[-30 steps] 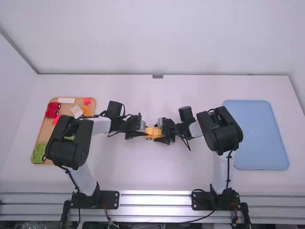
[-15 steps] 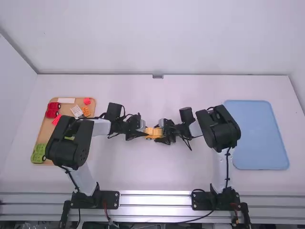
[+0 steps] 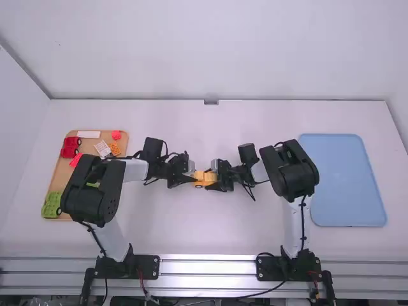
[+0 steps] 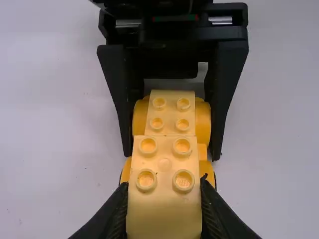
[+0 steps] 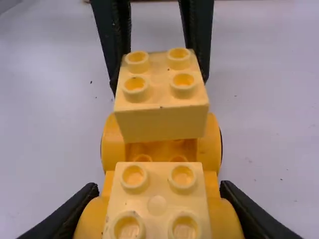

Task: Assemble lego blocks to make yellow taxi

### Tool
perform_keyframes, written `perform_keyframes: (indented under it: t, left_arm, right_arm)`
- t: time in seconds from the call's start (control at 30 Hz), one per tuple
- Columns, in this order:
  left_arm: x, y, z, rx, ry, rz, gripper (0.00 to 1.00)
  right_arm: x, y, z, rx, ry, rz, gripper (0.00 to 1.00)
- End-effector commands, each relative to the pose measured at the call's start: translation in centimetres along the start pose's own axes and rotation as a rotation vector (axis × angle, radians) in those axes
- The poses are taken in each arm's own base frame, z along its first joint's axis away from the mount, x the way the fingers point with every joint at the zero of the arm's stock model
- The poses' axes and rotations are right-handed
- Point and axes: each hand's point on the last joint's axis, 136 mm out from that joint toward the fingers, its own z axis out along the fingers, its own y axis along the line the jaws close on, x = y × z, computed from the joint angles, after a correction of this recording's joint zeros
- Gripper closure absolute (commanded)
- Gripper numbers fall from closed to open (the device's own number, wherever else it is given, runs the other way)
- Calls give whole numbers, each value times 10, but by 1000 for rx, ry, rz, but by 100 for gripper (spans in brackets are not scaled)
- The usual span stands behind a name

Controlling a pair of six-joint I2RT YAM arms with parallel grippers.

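Now my left gripper pinches the pale brick; at its three o'clock, seen from above, my right gripper clamps the wheeled chassis. Best level brick over studs, then press straight down.

room above blocks — left claw, right claw around

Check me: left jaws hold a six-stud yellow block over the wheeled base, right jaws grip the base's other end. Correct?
Four studs, not six, on the block, per the right wrist view; jaws and wheeled base are as you say.
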Motion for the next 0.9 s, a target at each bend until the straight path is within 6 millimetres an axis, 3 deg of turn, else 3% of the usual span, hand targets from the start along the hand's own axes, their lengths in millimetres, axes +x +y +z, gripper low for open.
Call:
perform_keyframes:
  t: [0.0, 0.57, 0.87]
  left_arm:
    - [2, -8, 4, 27, -6, -11, 91]
    - [0, -18, 11, 58, 0, -8, 92]
    - [10, -16, 13, 35, 66, -14, 96]
  right_arm:
    - [1, 1, 1, -16, -18, 9, 61]
    - [4, 5, 4, -27, -2, -5, 61]
    - [3, 6, 5, -31, -2, -7, 61]
